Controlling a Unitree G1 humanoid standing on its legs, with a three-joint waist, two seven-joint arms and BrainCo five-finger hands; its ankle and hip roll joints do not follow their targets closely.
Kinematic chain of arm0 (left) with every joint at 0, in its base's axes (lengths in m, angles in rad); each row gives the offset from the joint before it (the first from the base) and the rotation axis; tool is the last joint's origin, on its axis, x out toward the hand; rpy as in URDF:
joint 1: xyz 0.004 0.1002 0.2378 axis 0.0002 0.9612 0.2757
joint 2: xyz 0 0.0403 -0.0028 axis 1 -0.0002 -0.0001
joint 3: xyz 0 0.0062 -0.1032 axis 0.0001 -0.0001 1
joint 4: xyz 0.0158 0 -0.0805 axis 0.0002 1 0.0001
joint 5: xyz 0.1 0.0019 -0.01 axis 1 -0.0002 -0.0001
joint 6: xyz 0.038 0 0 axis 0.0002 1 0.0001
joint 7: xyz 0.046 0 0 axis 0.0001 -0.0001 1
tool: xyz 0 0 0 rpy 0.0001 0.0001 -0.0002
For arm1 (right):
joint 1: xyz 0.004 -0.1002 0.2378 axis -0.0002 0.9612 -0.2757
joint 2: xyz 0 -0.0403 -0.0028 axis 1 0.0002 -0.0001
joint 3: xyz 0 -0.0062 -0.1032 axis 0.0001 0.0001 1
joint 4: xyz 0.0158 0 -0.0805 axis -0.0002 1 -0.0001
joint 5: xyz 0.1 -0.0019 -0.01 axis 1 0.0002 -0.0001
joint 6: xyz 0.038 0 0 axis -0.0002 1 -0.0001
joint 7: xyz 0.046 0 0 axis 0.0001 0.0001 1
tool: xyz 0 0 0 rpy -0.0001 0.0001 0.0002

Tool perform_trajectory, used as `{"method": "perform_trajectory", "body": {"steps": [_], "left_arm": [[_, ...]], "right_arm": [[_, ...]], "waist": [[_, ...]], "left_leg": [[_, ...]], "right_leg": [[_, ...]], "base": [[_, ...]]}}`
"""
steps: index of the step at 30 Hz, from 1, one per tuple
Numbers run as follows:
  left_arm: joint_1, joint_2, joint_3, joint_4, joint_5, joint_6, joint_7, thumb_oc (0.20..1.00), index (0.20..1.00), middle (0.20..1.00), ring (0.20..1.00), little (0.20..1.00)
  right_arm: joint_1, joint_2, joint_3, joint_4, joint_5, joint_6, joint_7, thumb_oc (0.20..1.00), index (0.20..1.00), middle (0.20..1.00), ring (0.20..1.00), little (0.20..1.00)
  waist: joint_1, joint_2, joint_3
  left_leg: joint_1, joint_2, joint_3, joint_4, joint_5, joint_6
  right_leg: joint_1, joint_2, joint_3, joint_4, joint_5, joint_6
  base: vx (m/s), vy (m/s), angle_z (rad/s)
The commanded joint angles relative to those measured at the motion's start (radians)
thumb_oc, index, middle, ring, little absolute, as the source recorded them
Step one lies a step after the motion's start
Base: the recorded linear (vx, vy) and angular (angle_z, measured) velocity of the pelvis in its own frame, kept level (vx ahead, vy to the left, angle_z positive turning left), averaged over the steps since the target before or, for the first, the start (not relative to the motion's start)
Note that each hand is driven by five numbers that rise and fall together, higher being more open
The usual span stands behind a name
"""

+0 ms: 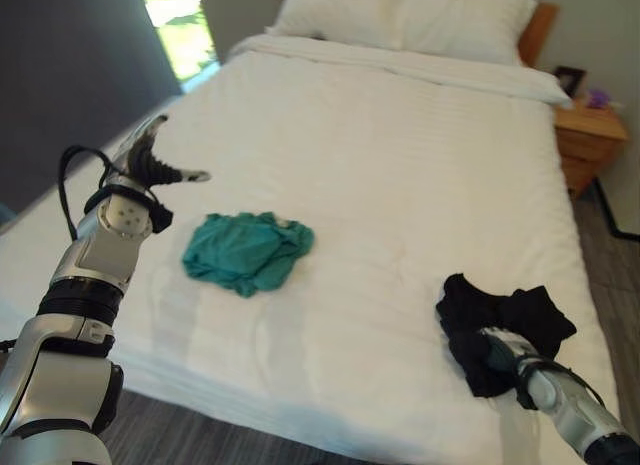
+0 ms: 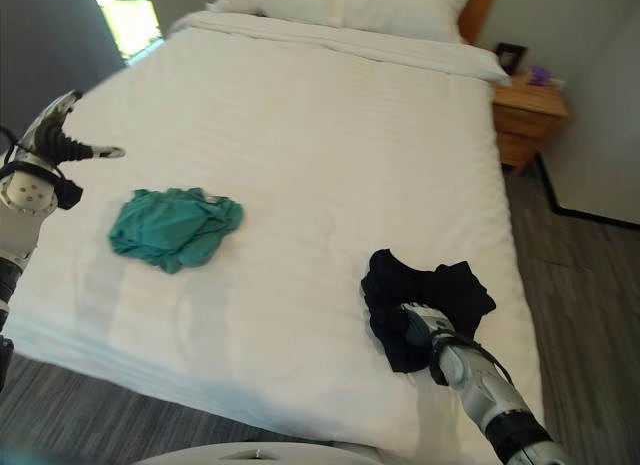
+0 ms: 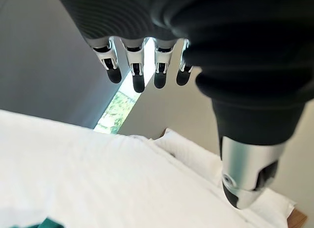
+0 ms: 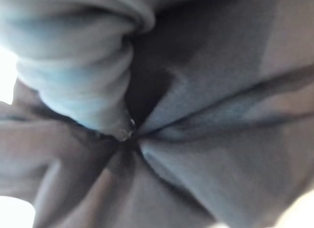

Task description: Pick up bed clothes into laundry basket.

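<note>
1. Reaching into the black garment (image 2: 425, 300), at the bed's (image 1: 400, 165) near right corner, the right hand (image 2: 425, 330) is burying its fingers in folds; I cannot tell its grip.
2. Hovering left of the teal garment (image 1: 248, 250), the left hand (image 1: 150, 165) is keeping its fingers straight, holding nothing.
3. Next, I am judging, a firm pinch and lift are needed.

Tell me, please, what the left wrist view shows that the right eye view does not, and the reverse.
Left wrist view alone: the left hand from close, fingers straight, holding nothing. Right eye view alone: the black clothes near the bed's right edge with the right hand buried in them, and the wooden nightstand. Both share the white bed, the pillows, the window and the green clothes.
</note>
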Motion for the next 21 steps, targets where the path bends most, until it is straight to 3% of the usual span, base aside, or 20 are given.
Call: {"method": "perform_trajectory", "body": {"steps": [1,5,11,13,15,16,17,18,21], "left_arm": [[-0.142,0.025,0.035,0.195,0.061,0.056,0.014,1.0,1.0,1.0,1.0,1.0],[-0.163,0.001,0.052,0.322,0.057,0.071,0.027,1.0,1.0,1.0,1.0,1.0],[-0.143,0.001,0.038,0.35,0.099,0.077,-0.001,1.0,1.0,1.0,1.0,1.0],[-0.055,0.0,0.019,0.253,-0.021,-0.001,-0.062,1.0,1.0,1.0,1.0,1.0],[-0.003,-0.005,0.031,0.302,-0.024,0.005,-0.107,1.0,1.0,1.0,1.0,1.0],[-0.005,-0.023,-0.006,0.319,0.049,0.01,-0.138,1.0,1.0,1.0,1.0,1.0],[-0.006,-0.022,-0.007,0.319,0.049,0.01,-0.138,0.953,0.953,0.953,0.953,0.953],[0.017,-0.057,-0.034,0.32,0.135,0.016,-0.156,0.2,0.2,0.2,0.2,0.2],[0.091,-0.113,-0.073,0.235,0.214,0.01,-0.185,0.2,0.2,0.2,0.2,0.2]], "right_arm": [[0.088,-0.052,0.044,0.106,0.081,0.033,0.054,0.2,0.2,0.2,0.2,0.2],[0.086,-0.033,0.045,0.113,0.139,0.03,0.04,0.2,0.2,0.2,0.2,0.2],[0.074,-0.034,0.062,0.099,0.149,0.028,0.044,0.2,0.2,0.2,0.2,0.2],[0.023,-0.022,0.094,0.116,0.176,0.021,0.032,0.2,0.2,0.2,0.2,0.2],[0.007,-0.023,0.108,0.119,0.176,0.017,0.035,0.2,0.2,0.2,0.2,0.2],[-0.003,-0.021,0.117,0.106,0.173,0.017,0.043,0.2,0.2,0.2,0.2,0.2],[-0.004,-0.02,0.117,0.106,0.173,0.017,0.043,0.2,0.2,0.2,0.2,0.2],[0.0,-0.007,0.108,0.112,0.193,0.017,0.042,0.2,0.2,0.2,0.2,0.2],[0.001,0.013,0.073,0.136,0.241,0.015,0.025,0.2,0.2,0.2,0.2,0.2]], "waist": [[0.004,0.002,0.051],[-0.009,-0.028,0.075],[-0.011,-0.043,0.108],[-0.008,-0.052,0.163],[-0.011,-0.049,0.174],[-0.017,-0.05,0.183],[-0.016,-0.052,0.183],[-0.019,-0.052,0.182],[-0.013,-0.049,0.181]], "left_leg": [[-0.055,0.017,0.0,0.004,0.073,-0.015],[-0.063,0.026,0.028,0.004,0.072,-0.015],[-0.082,0.031,0.032,0.004,0.079,-0.015],[-0.113,0.029,0.027,0.004,0.094,-0.013],[-0.115,0.029,0.029,0.004,0.095,-0.012],[-0.111,0.029,0.029,0.004,0.086,-0.009],[-0.115,0.028,0.03,0.004,0.091,-0.009],[-0.112,0.028,0.035,0.004,0.087,-0.007],[-0.103,0.025,0.036,0.004,0.081,-0.003]], "right_leg": [[0.103,-0.04,-0.002,0.013,-0.038,0.114],[0.076,-0.03,0.025,0.013,-0.024,0.117],[0.049,-0.025,0.033,0.013,-0.016,0.115],[0.016,-0.022,0.044,0.016,-0.001,0.112],[0.013,-0.023,0.045,0.017,0.002,0.112],[0.01,-0.019,0.059,0.019,0.0,0.112],[0.007,-0.02,0.06,0.018,0.004,0.111],[0.004,-0.02,0.067,0.018,0.003,0.11],[0.007,-0.021,0.072,0.019,-0.003,0.108]], "base": [[-0.03,0.001,-0.51],[-0.03,-0.005,-0.29],[-0.06,-0.009,-0.11],[-0.14,-0.015,0.01],[-0.05,0.025,-0.03],[-0.06,0.033,-0.05],[-0.03,0.03,-0.11],[-0.02,0.007,-0.14],[-0.01,0.016,-0.12]]}}
